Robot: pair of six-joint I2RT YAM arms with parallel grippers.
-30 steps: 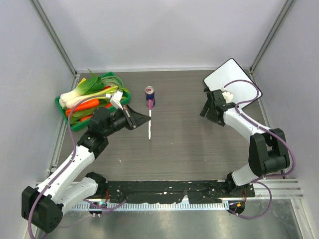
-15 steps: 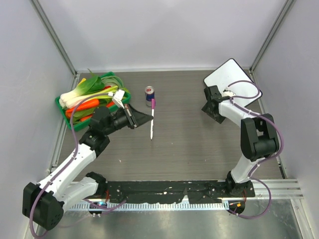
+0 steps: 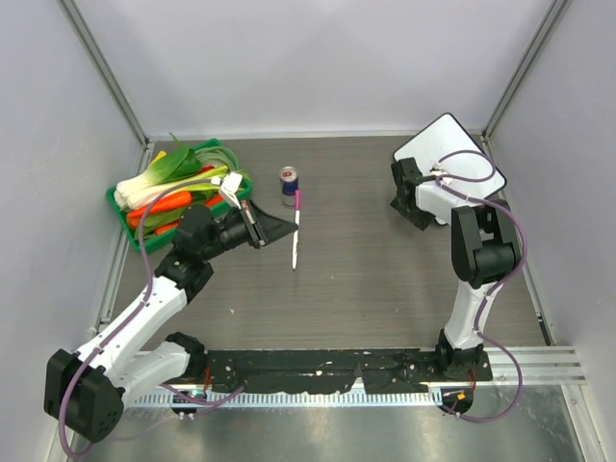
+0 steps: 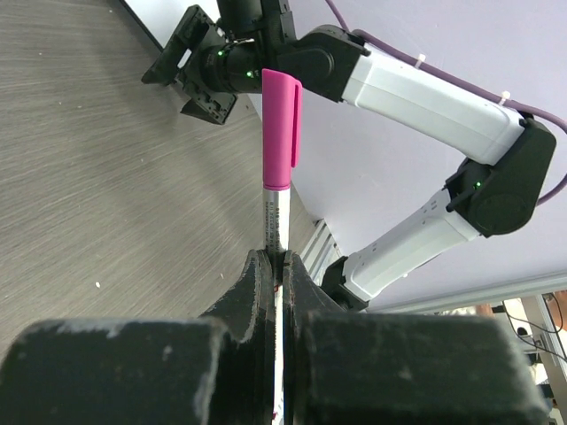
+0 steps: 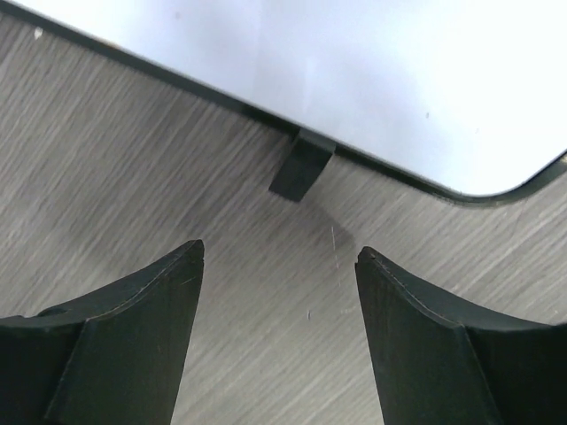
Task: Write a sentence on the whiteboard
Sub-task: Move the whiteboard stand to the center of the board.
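The whiteboard [image 3: 440, 142] lies flat at the back right, white with a thin dark edge. No pink sentence shows on it. My left gripper [image 3: 283, 227] is shut on a marker [image 3: 295, 236] with a pink cap, held crosswise above the table's middle. In the left wrist view the pink cap [image 4: 280, 131] sticks up from my shut left gripper [image 4: 277, 261]. My right gripper [image 3: 411, 198] is open, just at the board's near-left edge. In the right wrist view the right gripper [image 5: 279, 257] points down at bare table beside the board's [image 5: 399, 80] edge and one black foot [image 5: 303, 166].
A green basket [image 3: 119, 206] of vegetables stands at the back left, behind my left arm. A small can [image 3: 289, 182] stands just behind the marker's cap end. Grey walls close in the table on three sides.
My right gripper has moved down at the whiteboard's near-left edge, the arm folding in. My left gripper has shifted the marker slightly right.
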